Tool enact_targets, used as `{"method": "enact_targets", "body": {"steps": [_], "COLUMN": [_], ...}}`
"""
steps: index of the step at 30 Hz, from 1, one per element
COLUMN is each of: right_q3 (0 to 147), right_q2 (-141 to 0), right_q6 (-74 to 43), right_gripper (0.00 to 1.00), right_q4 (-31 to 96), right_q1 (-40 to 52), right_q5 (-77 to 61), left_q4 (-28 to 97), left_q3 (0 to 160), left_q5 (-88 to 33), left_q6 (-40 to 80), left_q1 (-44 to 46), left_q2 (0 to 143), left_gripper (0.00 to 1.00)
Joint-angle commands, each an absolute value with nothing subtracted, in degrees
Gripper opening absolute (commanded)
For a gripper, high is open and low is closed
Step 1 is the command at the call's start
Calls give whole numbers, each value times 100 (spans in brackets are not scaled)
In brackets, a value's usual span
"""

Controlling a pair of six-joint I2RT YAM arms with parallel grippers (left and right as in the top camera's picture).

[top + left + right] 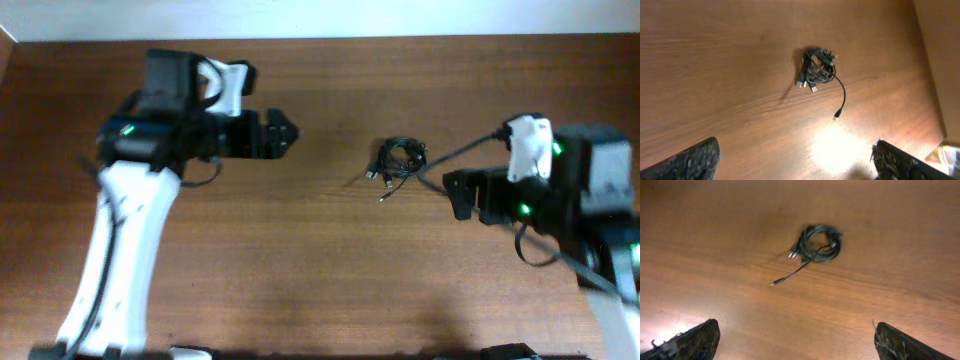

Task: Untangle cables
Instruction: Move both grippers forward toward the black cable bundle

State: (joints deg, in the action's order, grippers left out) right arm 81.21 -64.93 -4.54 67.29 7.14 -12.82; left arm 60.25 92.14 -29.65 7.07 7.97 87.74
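Brown wood-grain laminate forms the table, a smooth, faintly glossy surface. The cables lie on it between the two arms, nearer the right gripper than the left gripper, and touch neither. They are thin, black, flexible cords wound into a small, roughly round bundle. The overhead view shows this bundle as a dark tangle with a few plug ends showing. The left wrist view resolves a cluster of silver-tipped plugs at one edge of the bundle, and a single stray cord curving away to a small plug end on the bare table. The right wrist view, slightly blurred, shows the open ring shape of the coil more clearly. Both grippers stand fully open and hold nothing. In each wrist view the dark, rough-textured fingers appear only at the lower corners, well apart from the cables.
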Motion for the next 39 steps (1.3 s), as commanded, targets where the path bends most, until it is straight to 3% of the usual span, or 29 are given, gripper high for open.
{"method": "enact_targets", "body": {"steps": [1, 2, 3, 4, 5, 6, 8, 12, 20, 23, 26, 28, 30, 34, 36, 38, 39], "right_q3": [8440, 8440, 8440, 8440, 8440, 8440, 8438, 8431, 8429, 8429, 8429, 8429, 8429, 8429, 8427, 8418, 8416], "right_q2": [-7310, -7516, -7693, -7797, -7907, -7944, -8075, -8482, -9334, -9349, -9349, -9349, -9349, -9349, -9349, -9349, -9349], "right_q6": [-458, -338, -338, -340, -340, -342, -392, -602, -644, -644, -644, -644, -644, -644, -644, -642, -642], "right_gripper": [98, 98, 99, 97, 89, 89, 90, 91, 97, 99, 99, 99, 99, 99, 99, 99, 99], "right_q4": [6982, 7022, 7019, 6993, 6941, 6932, 6967, 7011, 6963, 6965, 6973, 6978, 6993, 7037, 7091, 7175, 7214], "right_q1": [408, 226, 36, -115, -346, -449, -733, -982, -982, -982, -982, -982, -982, -982, -976, -978, -978], "right_q5": [-1734, -1739, -1789, -1900, -2123, -2167, -2167, -2191, -2250, -2250, -2250, -2250, -2250, -2250, -2250, -2248, -2226], "left_q4": [5437, 5201, 4939, 4729, 4497, 4427, 4195, 3404, 2075, 1857, 1896, 1964, 2126, 2939, 3301, 3684, 3883], "left_q3": [9306, 9306, 9306, 9306, 9306, 9306, 9306, 9306, 9306, 9306, 9306, 9306, 9306, 9452, 9710, 9874, 9922], "left_q5": [-3221, -3221, -3212, -3201, -2952, -2744, -2383, -1986, -858, -786, -768, -768, -812, -1444, -1728, -1852, -1852], "left_q6": [679, 681, 681, 685, 1024, 1247, 1809, 2429, 2956, 2947, 2655, 2108, 1385, 508, 711, 996, 1094], "left_q1": [1367, 1496, 1636, 1732, 1900, 1975, 2196, 2622, 3468, 3603, 3640, 3645, 3642, 3391, 3282, 3273, 3291], "left_q2": [9382, 9537, 9708, 9841, 10082, 10195, 10571, 11281, 12453, 12702, 12757, 12757, 12755, 12580, 12573, 12573, 12573], "left_gripper": [100, 84, 47, 42, 40, 39, 49, 57, 56, 45, 22, 17, 0, 0, 7, 47, 59]}}
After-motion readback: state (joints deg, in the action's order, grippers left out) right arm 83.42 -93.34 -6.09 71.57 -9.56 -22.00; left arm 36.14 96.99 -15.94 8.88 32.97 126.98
